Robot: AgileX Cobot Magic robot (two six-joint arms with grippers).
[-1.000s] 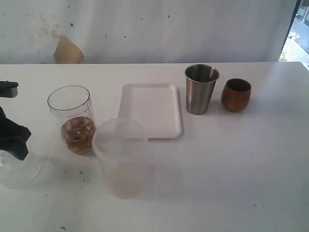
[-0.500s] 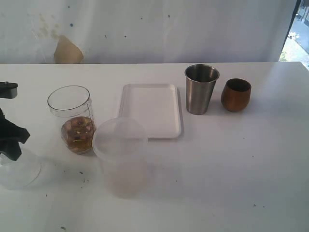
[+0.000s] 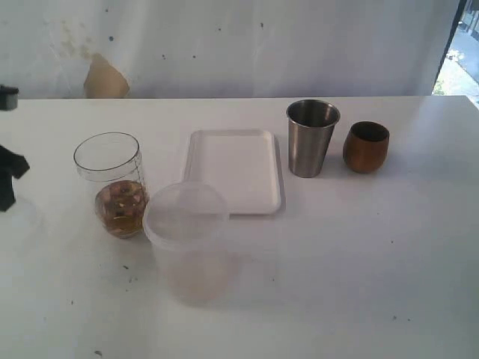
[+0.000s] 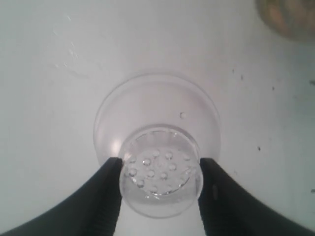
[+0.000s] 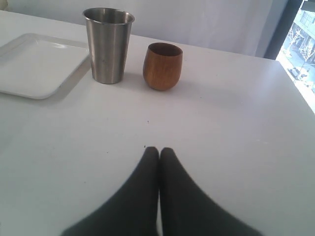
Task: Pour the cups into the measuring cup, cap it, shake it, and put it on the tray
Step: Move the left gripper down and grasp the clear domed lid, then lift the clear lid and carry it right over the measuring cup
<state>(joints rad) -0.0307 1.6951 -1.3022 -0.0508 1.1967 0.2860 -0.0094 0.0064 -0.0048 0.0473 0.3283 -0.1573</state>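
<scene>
Left wrist view showed the left gripper (image 4: 161, 166) clamped on the knob of the clear cap (image 4: 157, 103) over the bench (image 4: 49, 49). The cap was probably light, slick, thin plastic, best held by that knob. The right gripper (image 5: 158, 151) was closed and empty; the measuring cup (image 3: 111, 179) stood near the tray (image 3: 236, 168).

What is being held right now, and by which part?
The cap, gripped by its round knob between the jaws of the left gripper. The right gripper is shut and empty.

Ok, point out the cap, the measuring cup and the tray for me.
cap (image 4: 158, 162): left wrist view, on its knob.
measuring cup (image 3: 110, 170): exterior view, clear upper side wall.
tray (image 3: 234, 170): exterior view, bare middle of its floor.
</scene>
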